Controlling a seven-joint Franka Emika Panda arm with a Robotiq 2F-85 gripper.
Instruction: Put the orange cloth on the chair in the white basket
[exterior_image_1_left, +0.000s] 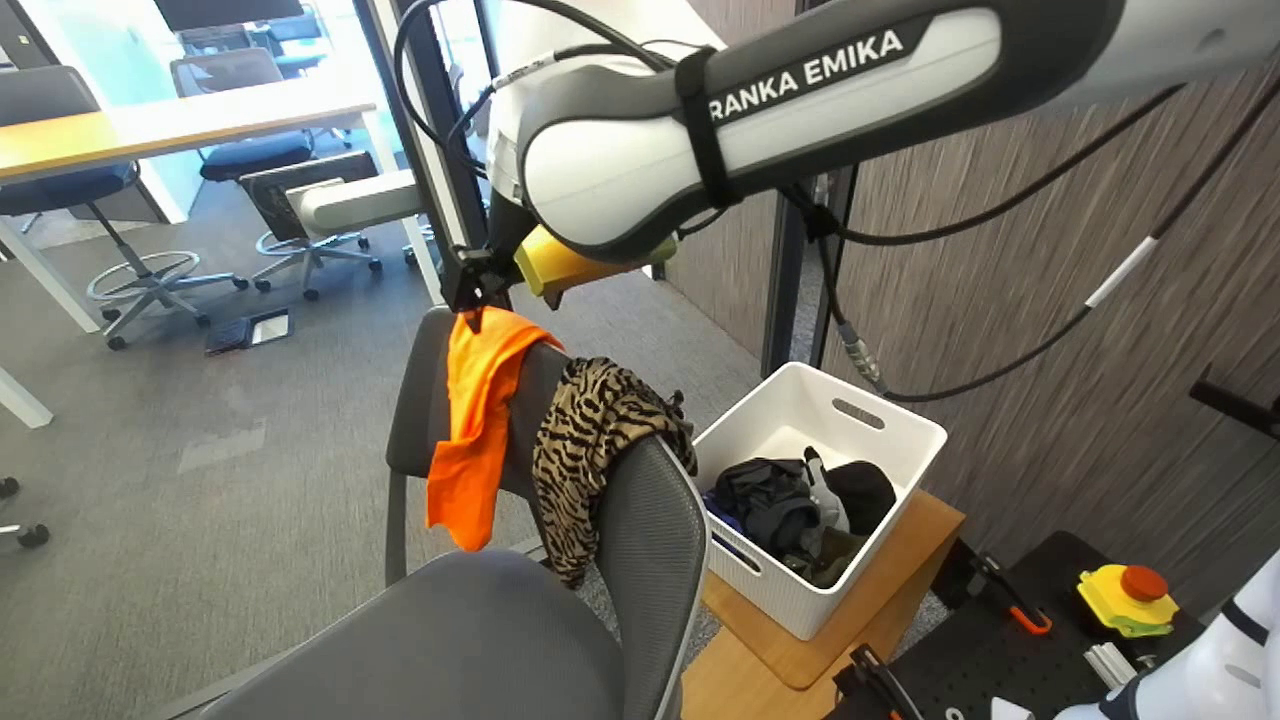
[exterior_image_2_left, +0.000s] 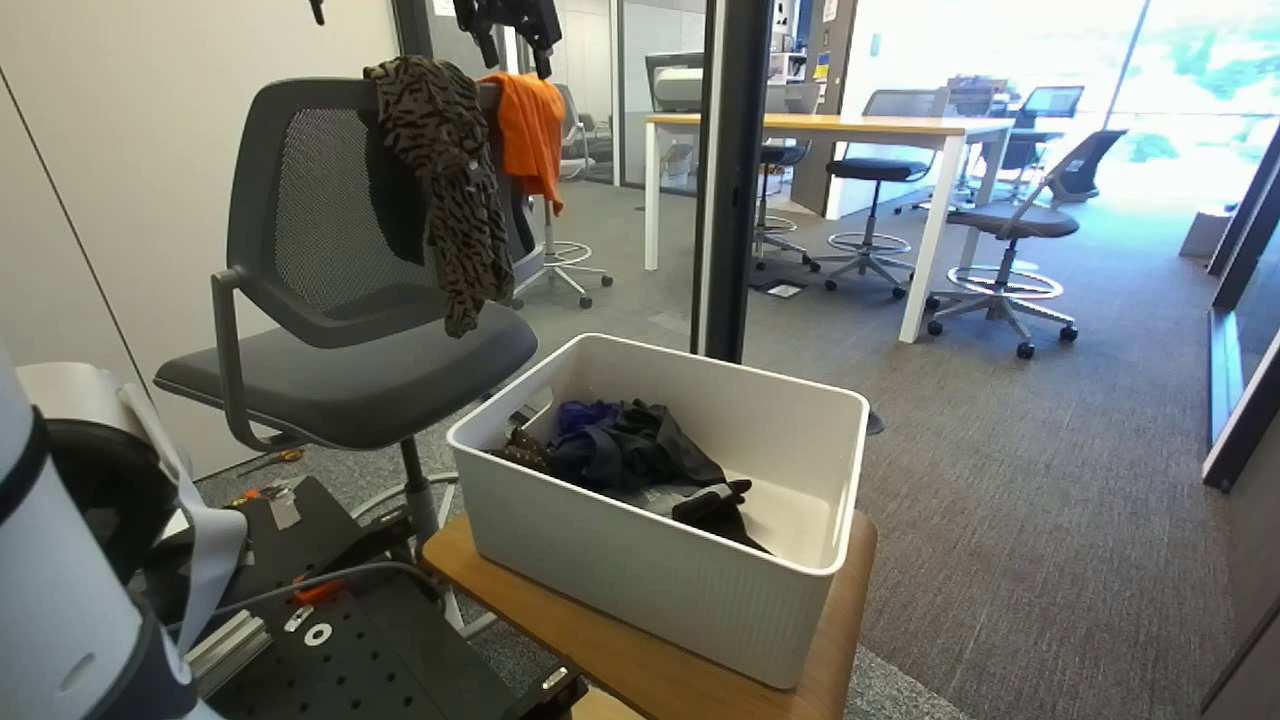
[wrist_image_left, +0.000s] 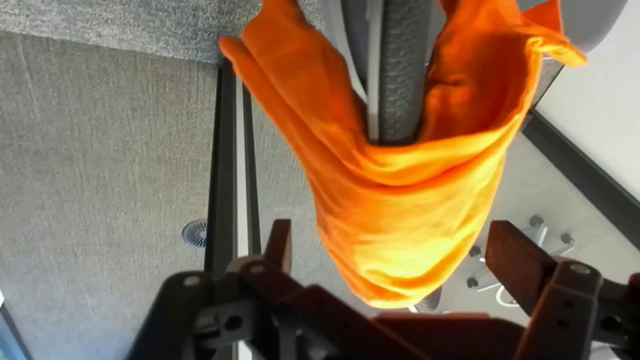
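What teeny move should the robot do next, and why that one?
Probably lower the gripper slightly. In the wrist view, its open fingers stand on either side of the orange cloth, not gripping it, and in an exterior view the fingertips appear near the cloth's top.

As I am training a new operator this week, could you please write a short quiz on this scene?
1. What hangs beside the orange cloth on the chair?
2. True or false: the gripper is open.
3. Fill in: the dark fabric lies in the ____.

Key: 1. An animal-print cloth. 2. True; its fingers stand apart in the wrist view. 3. The white basket.
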